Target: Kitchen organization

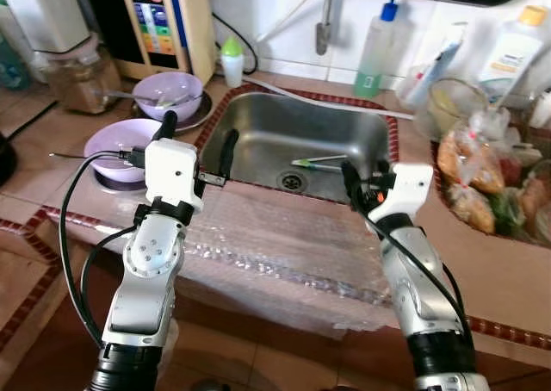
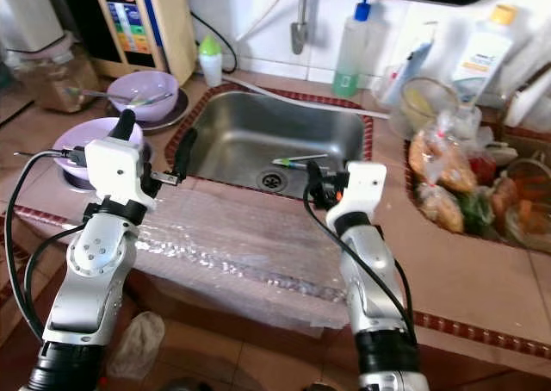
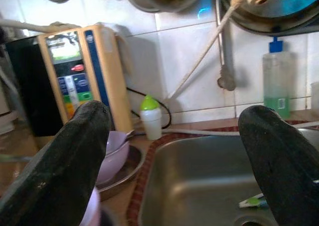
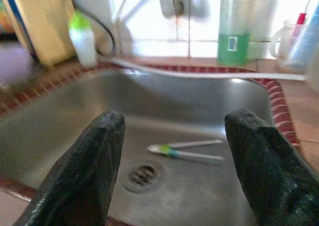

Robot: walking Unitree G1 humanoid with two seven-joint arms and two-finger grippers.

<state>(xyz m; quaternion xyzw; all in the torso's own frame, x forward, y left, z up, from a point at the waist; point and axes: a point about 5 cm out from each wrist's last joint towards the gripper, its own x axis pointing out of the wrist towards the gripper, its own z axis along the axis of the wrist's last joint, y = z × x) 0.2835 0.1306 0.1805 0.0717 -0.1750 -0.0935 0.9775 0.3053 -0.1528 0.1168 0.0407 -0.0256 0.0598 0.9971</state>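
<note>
The tiled counter (image 1: 516, 279) runs across the lower half of the eye views, with a sheet of bubble wrap (image 1: 275, 253) laid over its front edge at lower centre. Behind it, at upper centre, sits the steel sink (image 1: 258, 124); two toothbrushes (image 1: 318, 161) lie crossed on its floor just beside the drain (image 1: 292, 182). Two purple bowls (image 1: 166, 92) stand at upper left, and bagged food (image 1: 469, 171) fills the right edge.

The left gripper (image 1: 196, 141) hangs over the sink's left rim, fingers spread wide, with the toothbrushes well to its right. The right gripper (image 1: 360, 187) sits at the sink's near right rim, the toothbrushes just up and left of it.

The right wrist view adds what the head camera hides: its fingers (image 4: 84, 176) stand apart, the toothbrushes (image 4: 185, 150) centred between them and further off. The left wrist view shows a small green-capped bottle (image 3: 151, 117) and a control-panel appliance (image 3: 82, 76) at its upper left.
</note>
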